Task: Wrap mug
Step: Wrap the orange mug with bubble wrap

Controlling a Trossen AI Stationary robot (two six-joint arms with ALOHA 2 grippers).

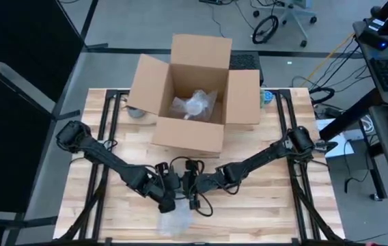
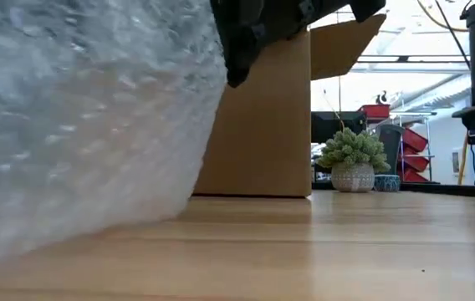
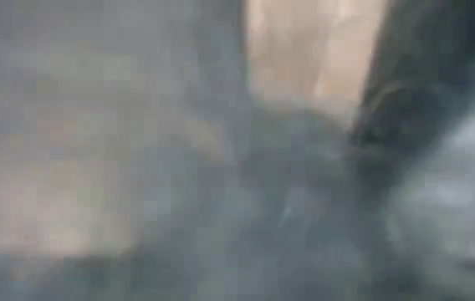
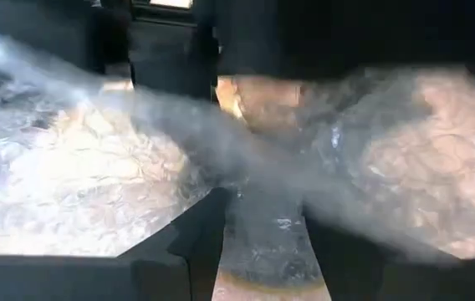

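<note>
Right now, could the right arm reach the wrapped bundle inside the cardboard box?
Probably yes: the cardboard box has its flaps open, leaving the bundle uncovered from above. The right hand is busy, though, at the bubble wrap by the near edge of the table.

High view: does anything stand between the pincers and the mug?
No mug shows. Bubble wrap lies bunched at the left pincer and right pincer near the table's front edge; it may hide the mug.

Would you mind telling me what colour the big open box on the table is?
Plain brown cardboard box, seen best in the high view.
</note>
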